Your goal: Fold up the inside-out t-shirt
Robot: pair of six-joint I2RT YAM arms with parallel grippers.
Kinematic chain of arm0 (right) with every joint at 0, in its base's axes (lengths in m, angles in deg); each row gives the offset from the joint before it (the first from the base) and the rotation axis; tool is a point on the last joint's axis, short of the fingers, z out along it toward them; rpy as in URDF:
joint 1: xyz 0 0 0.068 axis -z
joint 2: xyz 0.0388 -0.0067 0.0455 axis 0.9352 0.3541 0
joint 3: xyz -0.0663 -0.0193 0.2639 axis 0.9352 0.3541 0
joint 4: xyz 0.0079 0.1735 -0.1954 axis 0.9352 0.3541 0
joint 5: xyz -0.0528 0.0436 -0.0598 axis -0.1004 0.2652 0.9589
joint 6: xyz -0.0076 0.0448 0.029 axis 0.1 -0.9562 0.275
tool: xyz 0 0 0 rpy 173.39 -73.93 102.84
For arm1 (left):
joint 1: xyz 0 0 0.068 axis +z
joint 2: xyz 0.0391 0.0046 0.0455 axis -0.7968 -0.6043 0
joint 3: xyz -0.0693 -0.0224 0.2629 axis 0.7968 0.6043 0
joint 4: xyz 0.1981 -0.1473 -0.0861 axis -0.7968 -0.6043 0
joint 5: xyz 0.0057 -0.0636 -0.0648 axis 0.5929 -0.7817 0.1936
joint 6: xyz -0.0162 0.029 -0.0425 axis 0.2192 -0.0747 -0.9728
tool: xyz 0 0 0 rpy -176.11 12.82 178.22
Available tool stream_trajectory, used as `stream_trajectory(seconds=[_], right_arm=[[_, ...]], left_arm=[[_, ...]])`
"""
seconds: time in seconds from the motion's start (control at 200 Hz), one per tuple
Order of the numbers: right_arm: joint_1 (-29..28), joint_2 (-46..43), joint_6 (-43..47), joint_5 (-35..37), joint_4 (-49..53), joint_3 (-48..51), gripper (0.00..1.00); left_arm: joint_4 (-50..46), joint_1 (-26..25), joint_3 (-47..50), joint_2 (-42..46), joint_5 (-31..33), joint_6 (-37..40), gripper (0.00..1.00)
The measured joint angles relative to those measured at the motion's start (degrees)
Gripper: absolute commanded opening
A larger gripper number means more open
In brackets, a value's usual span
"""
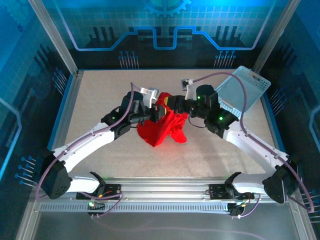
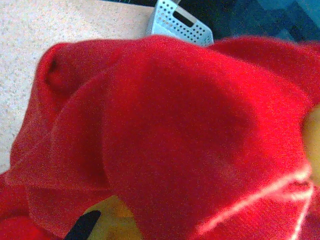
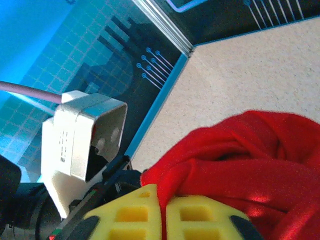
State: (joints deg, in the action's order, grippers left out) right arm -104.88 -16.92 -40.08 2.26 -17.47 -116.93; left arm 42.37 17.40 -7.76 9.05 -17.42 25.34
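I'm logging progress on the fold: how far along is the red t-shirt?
Done: the t-shirt is outside the basket. In hand: it hangs bunched between the left hand and right hand, the left closed in the cloth, the right opening. Left: spreading it flat and every fold; none shows yet.

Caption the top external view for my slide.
Left hand grips and right hand releases the bunched red t-shirt mid-table; light blue mesh basket at far right.

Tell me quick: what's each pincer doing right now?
Left pincer: closed on the red t-shirt.
Right pincer: opening, releasing the same t-shirt.
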Motion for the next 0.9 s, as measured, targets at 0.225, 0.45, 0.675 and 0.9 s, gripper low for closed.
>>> stream_trajectory(seconds=[0.225, 0.45, 0.675, 0.9], right_arm=[[-0.11, -4.37, 5.44, 11.5, 11.19, -0.57, 0.74], [-3.56, -7.98, 6.05, 18.49, 11.69, 6.25, 0.79], [-7.17, 0.04, 4.87, 20.15, 7.17, 11.89, 0.64], [-2.67, 7.19, 2.16, 22.23, 3.54, 14.95, 0.19]], left_arm=[[-1.97, 0.37, -1.97, -0.11, 3.76, -2.89, 0.0], [-2.12, 0.98, -3.04, -0.11, 4.44, -5.53, 0.0], [-2.03, 1.36, -3.65, -0.04, 3.8, -7.52, 0.0], [-2.29, 7.41, -3.63, 4.94, 0.04, -10.36, 0.0]])
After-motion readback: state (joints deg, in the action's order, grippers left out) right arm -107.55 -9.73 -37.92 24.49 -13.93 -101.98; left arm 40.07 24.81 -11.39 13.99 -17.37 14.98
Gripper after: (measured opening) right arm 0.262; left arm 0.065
